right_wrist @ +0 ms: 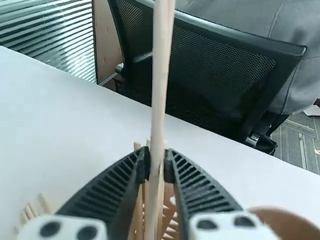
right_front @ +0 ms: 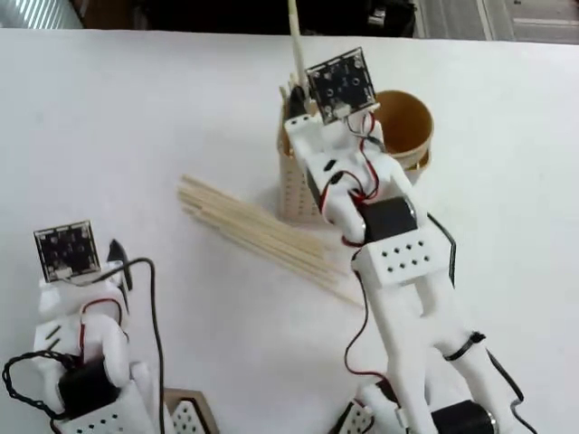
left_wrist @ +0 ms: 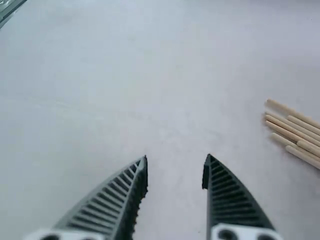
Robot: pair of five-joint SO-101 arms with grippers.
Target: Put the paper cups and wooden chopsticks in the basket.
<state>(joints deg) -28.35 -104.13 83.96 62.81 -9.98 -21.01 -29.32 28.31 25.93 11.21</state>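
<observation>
My right gripper (right_wrist: 156,167) is clamped on a single wooden chopstick (right_wrist: 161,75), which stands upright between the ribbed fingers (right_wrist: 120,182) and rises well above them. In the high view that arm reaches over the white perforated basket (right_front: 294,194), and the held stick pokes up past the far edge of the table (right_front: 109,117). A few other stick tips (right_front: 283,93) show at the basket's rim beside the gripper. A brown paper cup (right_front: 404,127) stands upright at the basket, on the side away from my left arm; I cannot tell whether it is in the basket or whether the two touch, as the arm covers that part. A loose bundle of chopsticks (right_front: 258,235) lies flat on the table, fanned out from near the basket's foot. My left gripper (left_wrist: 175,172) hangs low over bare table with its jaws spread and nothing between them; the ends of the bundle lie near it, off to one side.
</observation>
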